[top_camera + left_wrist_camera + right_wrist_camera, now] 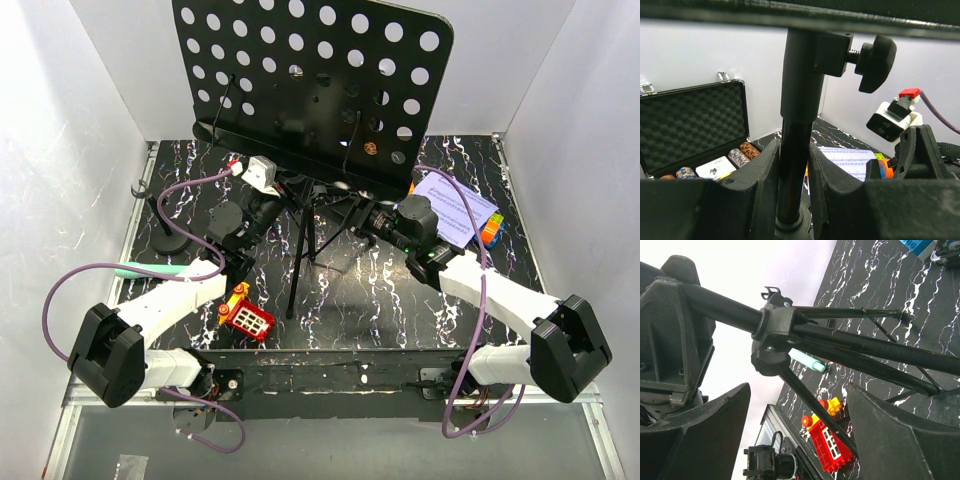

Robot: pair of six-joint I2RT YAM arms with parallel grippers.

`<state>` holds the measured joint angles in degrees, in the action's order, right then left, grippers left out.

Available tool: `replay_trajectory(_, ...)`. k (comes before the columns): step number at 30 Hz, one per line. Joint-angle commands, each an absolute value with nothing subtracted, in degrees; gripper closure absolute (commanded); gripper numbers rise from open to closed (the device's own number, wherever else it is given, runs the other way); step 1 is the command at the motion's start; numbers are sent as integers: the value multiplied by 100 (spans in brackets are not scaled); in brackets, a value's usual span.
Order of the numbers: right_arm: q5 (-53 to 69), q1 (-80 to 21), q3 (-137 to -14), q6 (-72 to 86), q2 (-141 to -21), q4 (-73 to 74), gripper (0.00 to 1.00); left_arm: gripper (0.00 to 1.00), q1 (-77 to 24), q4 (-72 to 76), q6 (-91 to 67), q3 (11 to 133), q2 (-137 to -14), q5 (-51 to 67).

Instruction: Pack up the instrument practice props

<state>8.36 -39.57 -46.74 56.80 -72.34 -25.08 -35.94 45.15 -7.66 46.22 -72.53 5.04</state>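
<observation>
The black tripod music stand (310, 75) stands mid-table, its hole-punched desk tilted toward the camera. My left gripper (283, 200) is shut on the stand's upright pole (795, 125), just below the clamp knob (876, 60), with one finger pressed on each side (792, 172). My right gripper (357, 216) is open beside the tripod hub (772, 340). One tripod leg (815, 407) crosses the gap between its fingers (799, 400) without touching them. White sheet-music pages (455, 205) lie at the right rear. The mint-green tube (150, 270) and small black mic stand (165, 235) sit at the left.
A red-and-yellow toy (245, 315) lies near the front edge beside a tripod leg. An open foam-lined case of poker chips (690, 130) sits behind the stand. A small colourful block (490, 232) is beside the pages. White walls enclose the table on three sides.
</observation>
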Motion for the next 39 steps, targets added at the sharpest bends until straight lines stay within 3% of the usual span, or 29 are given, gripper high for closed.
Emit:
replay_trajectory(1, 923, -3859, -5079, 5784, -7356, -2874, 17, 100, -3726, 4008, -949, 4632, -7339, 642)
replay_trajectory(13, 1257, -3709, -5432, 5660, -7831, -3032, 41, 100, -3727, 3973, -923, 4649, -7313, 668)
replay_trajectory(19, 1564, -3700, -5467, 5520, -7954, -3137, 77, 100, -3735, 3964, -923, 4632, -7304, 668)
replay_trajectory(22, 1512, -3709, -5327, 5187, -7867, -3190, 88, 100, -3735, 3955, -932, 4632, -7286, 659)
replay_trajectory(28, 1030, -4015, -5063, 3405, -7603, -3103, 99, 100, -3744, 3929, -949, 4623, -7321, 615)
replay_trajectory(39, -675, -4991, -4430, -417, -7435, -3682, 99, 100, -3788, 3937, -1002, 4676, -7444, 562)
